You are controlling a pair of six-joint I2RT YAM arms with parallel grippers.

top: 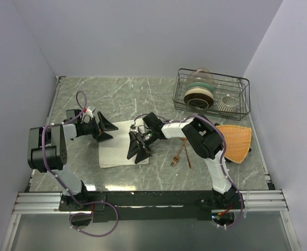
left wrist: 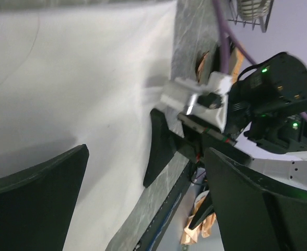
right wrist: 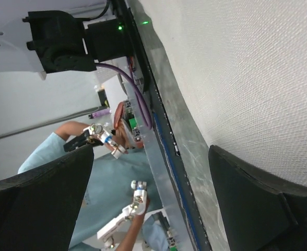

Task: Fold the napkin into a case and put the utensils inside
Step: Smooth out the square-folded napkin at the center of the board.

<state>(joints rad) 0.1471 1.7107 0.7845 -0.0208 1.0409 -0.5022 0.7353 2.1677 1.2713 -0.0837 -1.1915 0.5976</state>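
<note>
A metal rail (top: 143,198) runs along the near edge of the tabletop (top: 143,99). Just beyond it the cream napkin (top: 114,154) lies flat, left of centre. The right hand (top: 137,155) hangs over the napkin's right edge, jaws wide apart and gripping nothing. The left hand (top: 106,129) is over its far left corner, equally wide open and empty (whether either one touches the cloth cannot be told). The copper utensils (top: 179,154) lie close together on bare marble right of the napkin, between it and an orange woven mat (top: 237,141). The right arm (top: 203,137) bends across above the mat's left edge. At the far right, a black wire rack (top: 245,99) holds stacked bowls (top: 199,94) and a ribbed cup (top: 228,103).
</note>
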